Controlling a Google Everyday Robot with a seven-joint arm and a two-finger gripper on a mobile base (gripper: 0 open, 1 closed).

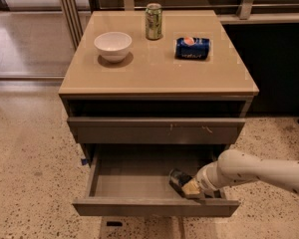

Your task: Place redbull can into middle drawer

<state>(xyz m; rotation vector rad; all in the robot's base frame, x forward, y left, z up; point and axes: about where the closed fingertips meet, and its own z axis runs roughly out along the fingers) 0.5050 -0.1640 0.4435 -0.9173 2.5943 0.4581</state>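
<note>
The middle drawer [134, 180] is pulled open below the cabinet top, showing its flat grey interior. The redbull can [176, 178], dark and shiny, lies tilted inside the drawer at its right front. My gripper [188, 187] reaches in from the right, down inside the drawer, with its tip right against the can. The white arm [254, 169] runs off to the right edge of the view.
On the cabinet top [154, 73] stand a white bowl [112, 45], an upright green can [153, 21] and a dark blue Pepsi can [192, 48] lying on its side. A closed drawer front with light scratches [157, 129] sits above the open one. Speckled floor surrounds the cabinet.
</note>
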